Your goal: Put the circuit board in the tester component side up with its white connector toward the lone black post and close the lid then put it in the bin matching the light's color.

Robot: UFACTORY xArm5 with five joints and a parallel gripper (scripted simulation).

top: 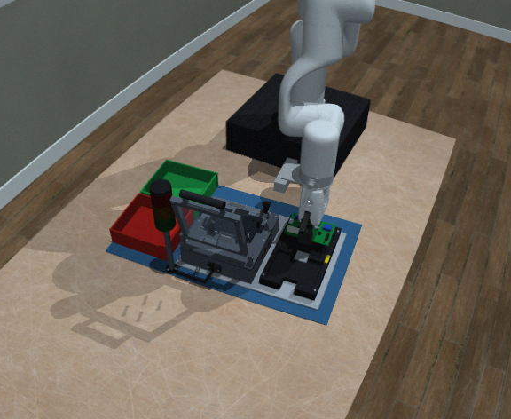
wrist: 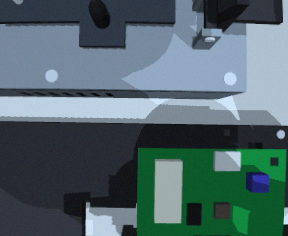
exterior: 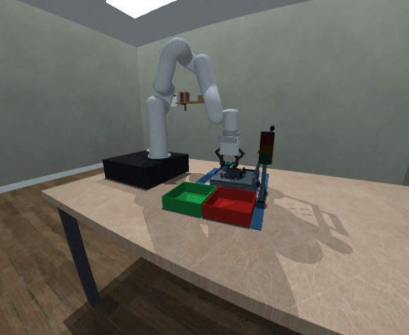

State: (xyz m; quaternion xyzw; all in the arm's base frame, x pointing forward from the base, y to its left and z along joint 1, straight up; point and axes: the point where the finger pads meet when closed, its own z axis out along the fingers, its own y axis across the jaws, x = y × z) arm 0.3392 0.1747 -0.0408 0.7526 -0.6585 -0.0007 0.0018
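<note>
Over the black tray (top: 287,270) (wrist: 52,160), green circuit board (top: 324,234) (exterior: 229,165) (wrist: 202,180), gripped by hand (top: 308,233) (exterior: 229,166) (wrist: 211,231)

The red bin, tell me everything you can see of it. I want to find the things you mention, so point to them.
The red open-topped square bin (top: 138,244) (exterior: 228,213) has four low, straight walls and a flat floor, with a matte, plastic-like look. It sits upright on the blue flat mat (top: 342,261) (exterior: 257,221), side by side with the green open-topped bin (top: 209,184) (exterior: 181,206). Nothing shows inside it. From the top view, the dark signal light (top: 162,204) (exterior: 266,147) hides part of it. The wrist view misses it.
</note>
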